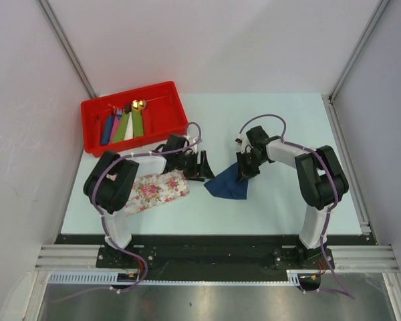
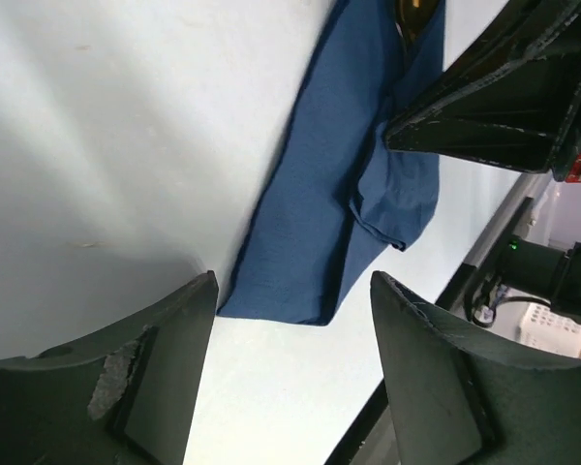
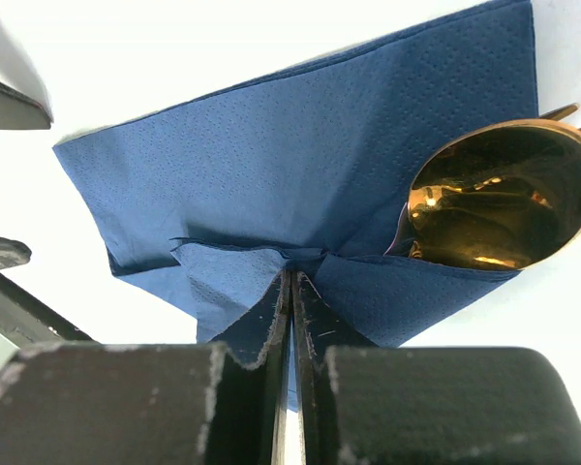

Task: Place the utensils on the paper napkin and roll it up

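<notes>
The navy paper napkin [image 1: 226,184] lies crumpled on the pale table between the two arms, partly folded over itself. In the right wrist view, my right gripper [image 3: 292,278] is shut on a pinched fold of the napkin [image 3: 300,155]. The gold spoon's bowl [image 3: 504,208] pokes out from under the fold at the right. Two thin metal tips [image 3: 566,112] show behind its rim; I cannot tell whether they belong to the fork. My left gripper [image 2: 295,283] stands open and holds nothing, just short of the napkin's near corner [image 2: 320,223].
A red bin [image 1: 162,92] at the back left holds several coloured rolls with gold tips. A pink-flowered cloth [image 1: 159,190] lies beside the left arm. The right gripper's black fingers [image 2: 494,107] fill the upper right of the left wrist view.
</notes>
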